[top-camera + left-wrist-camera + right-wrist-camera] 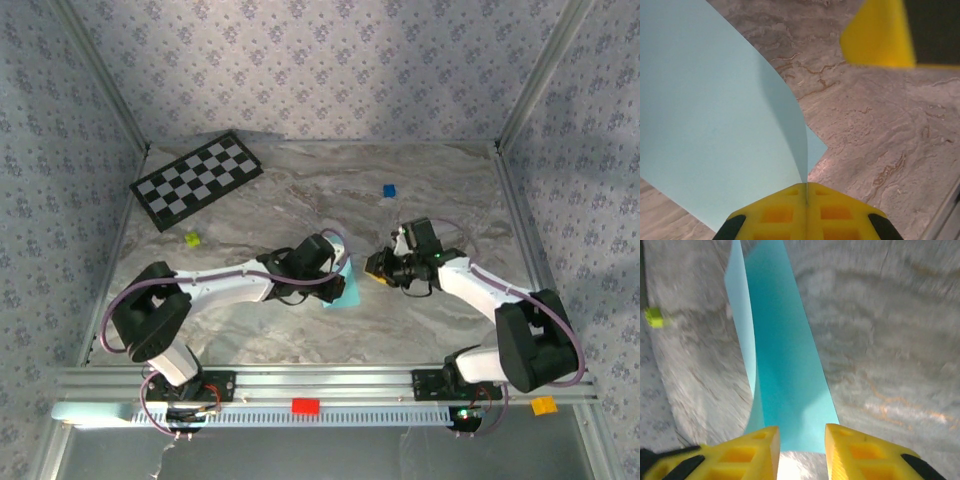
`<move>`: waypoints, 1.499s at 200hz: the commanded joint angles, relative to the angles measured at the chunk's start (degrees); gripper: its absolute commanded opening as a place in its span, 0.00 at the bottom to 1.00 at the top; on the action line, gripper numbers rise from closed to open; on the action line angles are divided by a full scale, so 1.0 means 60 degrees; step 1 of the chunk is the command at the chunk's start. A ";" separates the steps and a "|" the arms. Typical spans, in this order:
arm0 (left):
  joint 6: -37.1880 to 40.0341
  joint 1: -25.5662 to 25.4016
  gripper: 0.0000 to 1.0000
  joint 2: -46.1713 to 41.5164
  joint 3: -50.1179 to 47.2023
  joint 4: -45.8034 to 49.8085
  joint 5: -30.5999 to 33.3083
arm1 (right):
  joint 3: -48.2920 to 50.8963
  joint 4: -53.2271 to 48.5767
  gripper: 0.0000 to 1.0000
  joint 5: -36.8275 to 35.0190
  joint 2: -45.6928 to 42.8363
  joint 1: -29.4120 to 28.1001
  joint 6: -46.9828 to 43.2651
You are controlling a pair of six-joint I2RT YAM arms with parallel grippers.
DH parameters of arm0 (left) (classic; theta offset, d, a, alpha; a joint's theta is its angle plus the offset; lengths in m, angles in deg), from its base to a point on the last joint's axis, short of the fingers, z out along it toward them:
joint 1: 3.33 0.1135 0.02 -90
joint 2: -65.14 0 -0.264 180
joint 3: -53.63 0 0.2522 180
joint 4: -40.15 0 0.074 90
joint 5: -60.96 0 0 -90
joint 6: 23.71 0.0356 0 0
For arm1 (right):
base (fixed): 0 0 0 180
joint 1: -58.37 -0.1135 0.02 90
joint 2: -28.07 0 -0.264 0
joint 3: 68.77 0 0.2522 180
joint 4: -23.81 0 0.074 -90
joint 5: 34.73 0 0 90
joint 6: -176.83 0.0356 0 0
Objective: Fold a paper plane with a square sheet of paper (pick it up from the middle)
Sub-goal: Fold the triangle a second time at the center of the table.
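Little of the folding looks done: the left gripper (806,192) is pinched tight on the square sheet of paper (715,115), holding it curled over itself above the middle of the counter (880,140). The right gripper (802,440) has its jaws apart, the sheet's narrow end just ahead of the gap, gripping nothing. Farther along, the sheet shows one lengthwise bend and no nose or wings, so I judge nearly every fold remains.

Bright even light, right wrist blurred
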 commanded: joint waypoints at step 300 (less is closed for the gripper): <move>0.0580 0.0872 0.03 0.1636 0.1123 0.1751 0.0679 | -0.0440 -0.0750 0.03 -0.1536 0.2635 -0.1678 -0.0245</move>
